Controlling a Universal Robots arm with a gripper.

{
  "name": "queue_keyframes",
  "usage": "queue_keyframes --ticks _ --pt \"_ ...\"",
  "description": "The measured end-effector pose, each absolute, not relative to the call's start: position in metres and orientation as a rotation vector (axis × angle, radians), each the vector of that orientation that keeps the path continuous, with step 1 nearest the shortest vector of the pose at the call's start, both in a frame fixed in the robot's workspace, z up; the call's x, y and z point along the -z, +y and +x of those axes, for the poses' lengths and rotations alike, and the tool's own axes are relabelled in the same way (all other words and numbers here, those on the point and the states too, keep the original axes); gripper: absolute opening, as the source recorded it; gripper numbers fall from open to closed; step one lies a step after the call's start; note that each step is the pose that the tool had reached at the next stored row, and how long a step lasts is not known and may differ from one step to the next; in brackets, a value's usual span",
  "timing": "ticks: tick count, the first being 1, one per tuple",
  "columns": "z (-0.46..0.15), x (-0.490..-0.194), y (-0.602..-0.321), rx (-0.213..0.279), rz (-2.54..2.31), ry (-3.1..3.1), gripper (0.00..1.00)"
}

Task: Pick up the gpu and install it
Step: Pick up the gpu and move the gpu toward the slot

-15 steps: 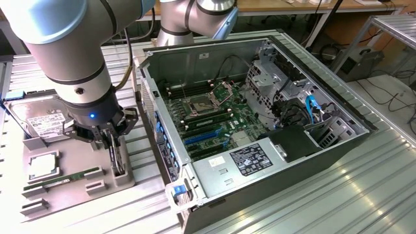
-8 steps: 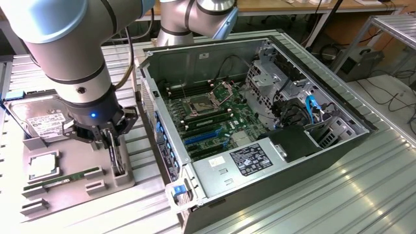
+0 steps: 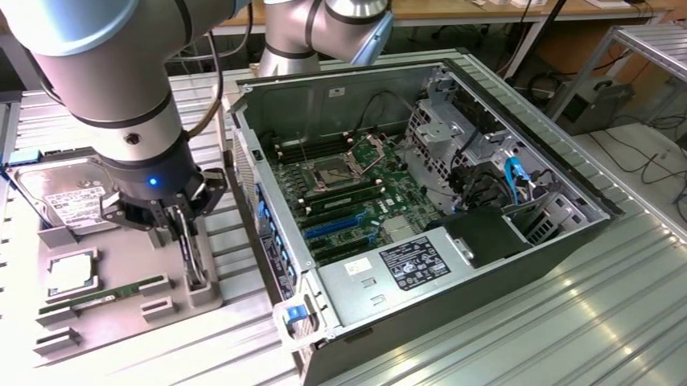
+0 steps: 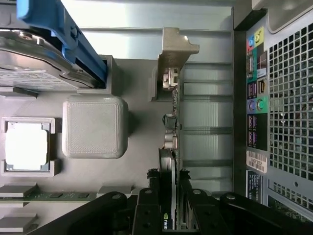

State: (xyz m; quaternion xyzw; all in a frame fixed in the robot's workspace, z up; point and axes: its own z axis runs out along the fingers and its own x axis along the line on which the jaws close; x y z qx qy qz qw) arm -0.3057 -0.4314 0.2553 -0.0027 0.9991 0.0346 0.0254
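The gpu (image 3: 195,259) is a thin dark card standing on edge in a slot of the grey parts tray (image 3: 129,322), on the exterior view's left of the computer case. My gripper (image 3: 178,229) is lowered straight onto it. In the wrist view the black fingers (image 4: 146,208) press against both sides of the gpu (image 4: 172,117), so the gripper (image 4: 168,208) is shut on it. The card's metal bracket (image 4: 172,54) sits at the end away from the fingers, against the tray's post.
The open computer case (image 3: 429,201) lies beside the tray, its motherboard showing blue slots (image 3: 335,225); its rear port panel (image 4: 257,93) is close to the card. The tray also holds a hard drive (image 3: 64,197), a processor (image 3: 70,273) and a green memory stick (image 3: 108,293).
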Motion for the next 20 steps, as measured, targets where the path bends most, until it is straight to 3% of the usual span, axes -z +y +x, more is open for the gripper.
queue_keyframes --ticks 13,16,20 --pt "-0.306 -0.314 -0.432 -0.127 -0.031 3.089 0.26" --pt "-0.303 -0.349 -0.434 -0.134 -0.033 3.088 0.26" --pt "-0.297 -0.372 -0.439 -0.138 -0.033 3.090 0.26"
